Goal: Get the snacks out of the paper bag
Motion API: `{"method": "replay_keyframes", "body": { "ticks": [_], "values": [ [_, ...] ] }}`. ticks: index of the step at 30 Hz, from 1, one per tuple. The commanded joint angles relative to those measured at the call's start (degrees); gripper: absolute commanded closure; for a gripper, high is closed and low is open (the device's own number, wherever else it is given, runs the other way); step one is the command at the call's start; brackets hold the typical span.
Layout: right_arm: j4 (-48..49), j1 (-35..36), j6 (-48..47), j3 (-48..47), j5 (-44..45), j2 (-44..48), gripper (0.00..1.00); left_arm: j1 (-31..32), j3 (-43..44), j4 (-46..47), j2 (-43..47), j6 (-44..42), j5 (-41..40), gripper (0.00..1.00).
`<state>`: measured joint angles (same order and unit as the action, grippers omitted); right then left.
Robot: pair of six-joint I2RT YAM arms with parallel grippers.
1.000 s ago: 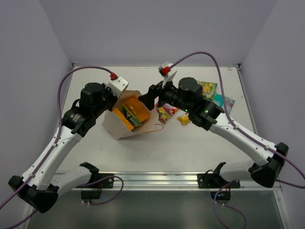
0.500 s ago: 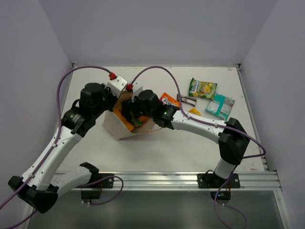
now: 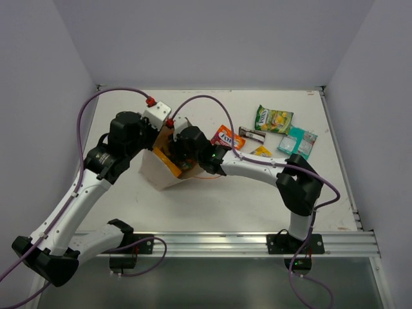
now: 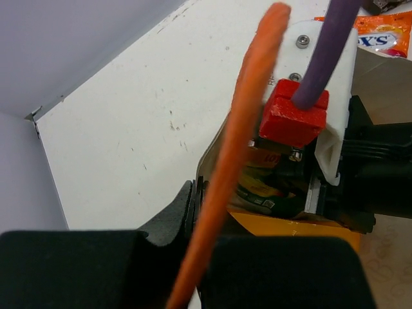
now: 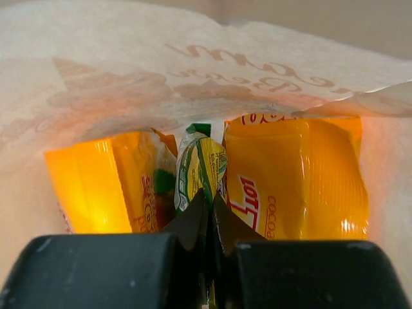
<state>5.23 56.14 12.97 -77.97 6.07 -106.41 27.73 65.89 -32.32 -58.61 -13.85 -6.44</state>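
Reviewer: Claw state, right arm?
Annotator: Right claw (image 5: 209,215) pressed together, pinching the green packet (image 5: 201,164) by its near edge, deep inside the paper bag (image 5: 129,71). Yellow-orange packet (image 5: 96,187) just beside it on one side, second yellow-orange packet (image 5: 296,174) on the other.
Reviewer: Left?
Annotator: Left claw (image 4: 195,212) closed on the bag's rim, with the orange string handle (image 4: 244,122) running past it. Looks like it's holding the mouth open.
Reviewer: Progress?
Annotator: Past halfway, I'd say. Out on the worktop (image 3: 212,206): orange-white packet (image 3: 226,136), dark bar (image 3: 252,134), lime packet (image 3: 273,119), teal packet (image 3: 297,143), small yellow packet (image 3: 261,151). At least three left in the bag, none lifted clear.
Reviewer: View differences?
Annotator: Only the right wrist view shows the pinch and lets you count what's inside. Top view hides that claw behind the arm but alone gives the whole unloaded spread. Left wrist view catches part of the orange-white packet, a bit of the dark bar, and packets inside the bag.
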Motion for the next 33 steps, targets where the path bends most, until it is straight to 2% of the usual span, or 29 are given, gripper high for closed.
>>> {"method": "replay_keyframes", "body": {
  "ticks": [1, 7, 13, 19, 21, 24, 26, 29, 31, 33],
  "values": [
    [2.77, 0.11, -2.06, 0.81, 1.5, 6.9, 1.0, -0.13, 1.88, 8.76, 1.92, 0.4, -2.34, 1.0],
    [-0.92, 0.11, -5.41, -1.38, -0.61, 19.2, 1.0, -0.13, 0.91, 8.85, 1.83, 1.63, -7.26, 1.0],
    [-5.06, 0.11, -7.7, -4.55, -1.67, 26.77, 1.0, -0.13, 1.0, 8.85, 1.39, 2.59, -11.57, 1.0],
    [-5.06, -1.38, -11.82, -5.34, 7.55, 38.28, 1.0, -0.48, 1.08, 9.99, 0.6, 2.77, -20.44, 1.0],
    [-5.06, -2.43, -12.35, -5.43, 9.48, 42.66, 1.0, -1.18, 1.52, 10.87, -0.19, 2.25, -21.68, 1.0],
    [-7.42, -3.93, -15.34, -4.64, 17.56, 46.72, 1.0, -2.32, 2.05, 12.89, -1.33, 1.72, -22.74, 1.0],
    [-11.99, -5.95, -14.12, -3.51, 21.17, 47.61, 1.0, -2.59, 1.88, 15.42, -1.77, 0.32, -23.27, 1.0],
    [-16.91, -7.8, -7.98, 2.63, 20.57, 49.54, 1.0, -3.12, 1.61, 18.33, -2.38, -1.61, -22.22, 1.0],
    [-19.29, -7.98, -3.25, 8.26, 18.21, 50.42, 1.0, -3.47, 1.87, 19.22, -3.09, -2.23, -21.6, 1.0],
    [-21.84, -7.98, -0.07, 11.95, 10.75, 50.34, 1.0, -3.55, 2.05, 20.45, -3.53, -3.29, -20.64, 1.0]
  ]
}}
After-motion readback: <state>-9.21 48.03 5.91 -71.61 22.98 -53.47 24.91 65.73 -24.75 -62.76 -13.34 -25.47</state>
